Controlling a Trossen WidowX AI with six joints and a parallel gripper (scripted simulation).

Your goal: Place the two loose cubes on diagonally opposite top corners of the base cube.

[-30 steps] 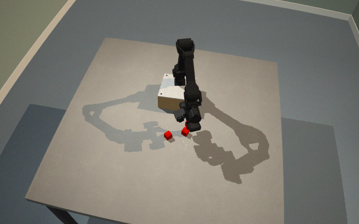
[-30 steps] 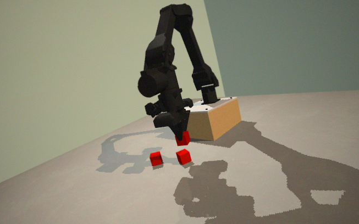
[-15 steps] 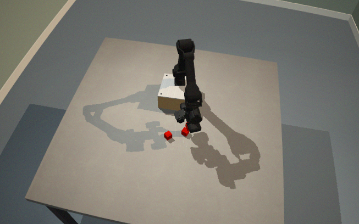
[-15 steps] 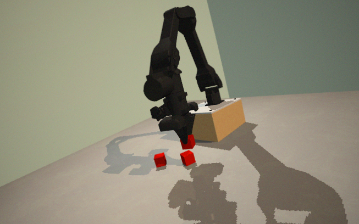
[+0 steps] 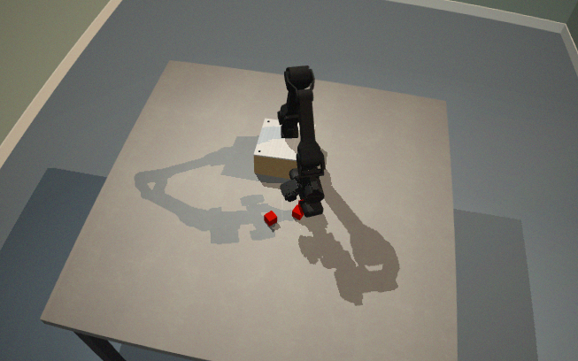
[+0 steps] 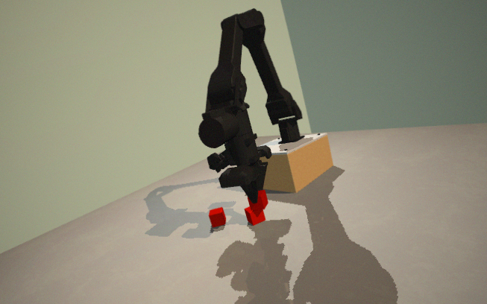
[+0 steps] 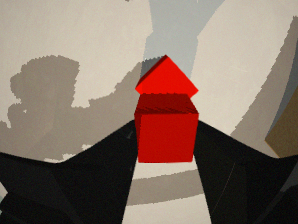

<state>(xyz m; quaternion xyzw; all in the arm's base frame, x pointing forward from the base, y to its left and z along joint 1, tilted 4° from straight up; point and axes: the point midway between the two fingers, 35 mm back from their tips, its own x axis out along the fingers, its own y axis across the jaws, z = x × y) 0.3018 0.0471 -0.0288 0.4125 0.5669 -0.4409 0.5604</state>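
My gripper is shut on a red cube, which looks roughly level in the wrist view. In the top view the arm hides most of it. A second red cube sits on the table below the held one, turned about an eighth of a turn to it. The held cube overlaps it in the views; whether they touch I cannot tell. A third red cube sits on the table to the left. All three look alike, so colour does not show which is the base.
The arm stands on a box with a white top and tan sides, behind the cubes. The table carries broad arm shadows. The third cube stands a short way from the second.
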